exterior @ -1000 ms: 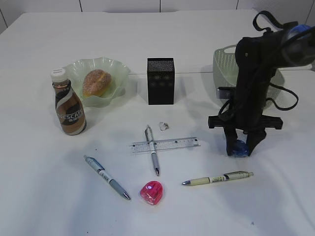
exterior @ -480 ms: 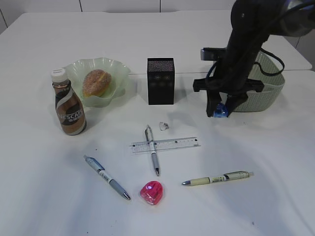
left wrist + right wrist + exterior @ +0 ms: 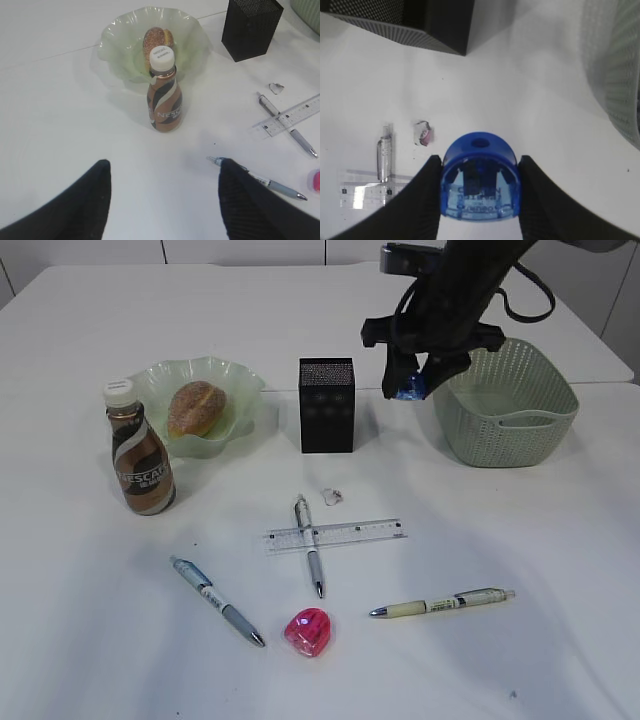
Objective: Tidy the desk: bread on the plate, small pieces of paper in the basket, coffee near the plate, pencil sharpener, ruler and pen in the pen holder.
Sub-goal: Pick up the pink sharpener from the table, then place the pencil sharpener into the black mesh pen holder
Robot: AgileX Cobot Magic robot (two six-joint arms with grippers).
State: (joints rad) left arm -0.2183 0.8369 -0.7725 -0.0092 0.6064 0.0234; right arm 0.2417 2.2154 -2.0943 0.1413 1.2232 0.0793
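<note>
Open desk (image 3: pixel 90 640) lies at the 7 o'clock corner, and a bare strip runs along 12 o'clock behind the holder (image 3: pixel 326 405). At 10 o'clock the bottle (image 3: pixel 141 450) stands just before the plate (image 3: pixel 235 380), closing that side. The basket (image 3: pixel 505 400) blocks 2 o'clock; a gap separates it from the holder. At centre, a pen (image 3: pixel 310 550) crossed by the ruler (image 3: pixel 335 535), two more pens and a pink sharpener (image 3: pixel 308 631) clutter the low approach.

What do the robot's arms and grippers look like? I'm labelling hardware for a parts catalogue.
The right arm is black, with looping black cables and a grey block near its top. The right gripper has a flat crossbar and two tapering black fingers. The left gripper's fingers are matte black and finely ribbed.
</note>
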